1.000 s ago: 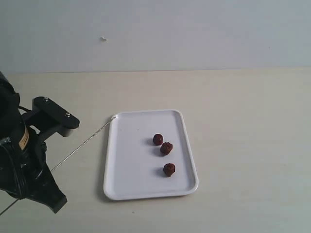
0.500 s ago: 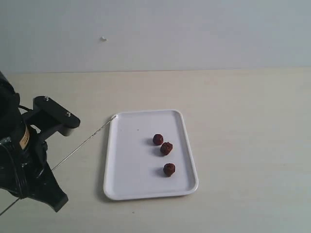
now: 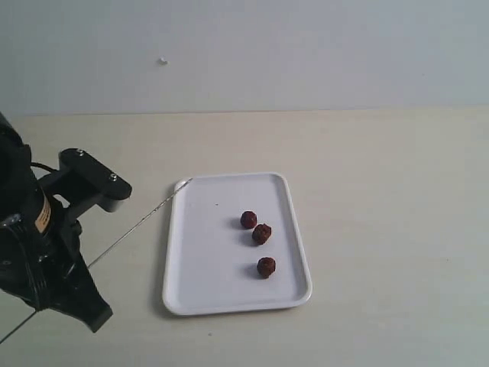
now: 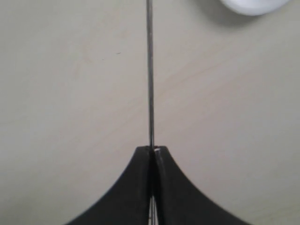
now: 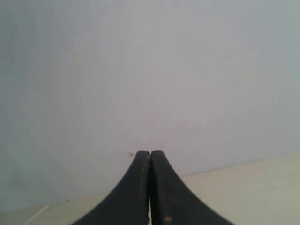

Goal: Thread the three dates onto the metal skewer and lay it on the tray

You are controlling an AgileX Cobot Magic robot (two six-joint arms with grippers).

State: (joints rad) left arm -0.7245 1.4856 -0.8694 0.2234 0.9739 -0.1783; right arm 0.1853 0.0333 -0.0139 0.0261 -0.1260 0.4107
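Observation:
Three dates lie on the white tray (image 3: 206,252): one (image 3: 248,219) touches a second (image 3: 262,233), and a third (image 3: 266,267) sits apart nearer the front. My left gripper (image 4: 152,149) is shut on the thin metal skewer (image 4: 150,70). In the exterior view the skewer (image 3: 137,225) slants up from the lower left, its tip at the tray's far left corner. The black left arm (image 3: 46,252) stands left of the tray. My right gripper (image 5: 150,153) is shut with nothing in it, faces the pale wall, and is out of the exterior view.
The tray's rounded corner (image 4: 253,4) shows at the edge of the left wrist view, to one side of the skewer's line. The beige tabletop (image 3: 382,191) runs back to a grey wall (image 3: 306,53).
The left arm has shifted slightly right and up, carrying the skewer with it. The skewer's tip has slid a little further onto the tray's far left corner. The dates have not moved.

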